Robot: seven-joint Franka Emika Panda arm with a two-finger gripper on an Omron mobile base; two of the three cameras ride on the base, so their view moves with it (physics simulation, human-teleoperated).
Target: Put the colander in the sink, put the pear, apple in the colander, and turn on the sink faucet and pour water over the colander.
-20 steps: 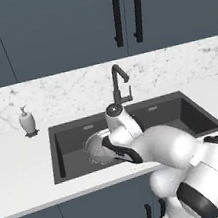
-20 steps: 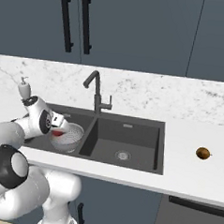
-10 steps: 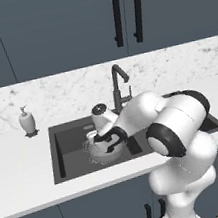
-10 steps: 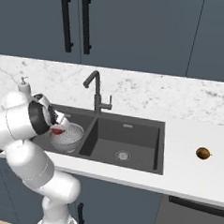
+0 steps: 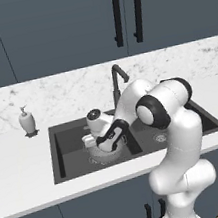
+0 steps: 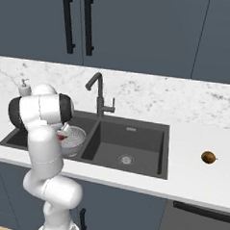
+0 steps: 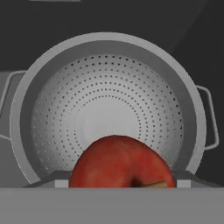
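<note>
Fingers [image 7: 117, 186] hold apple [image 7: 120, 162] over colander [image 7: 109, 105].

The colander [image 6: 76, 139] sits in the sink's [image 6: 135, 136] left basin, the pear [image 6: 208, 157] on the counter [image 6: 195, 175] (right of the sink).

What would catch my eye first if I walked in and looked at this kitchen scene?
Probably the big white robot arm bent down into the left basin of the dark sink. There its gripper holds a red apple just over a shiny perforated colander. A small brownish pear sits alone on the white counter, right of the sink.
</note>
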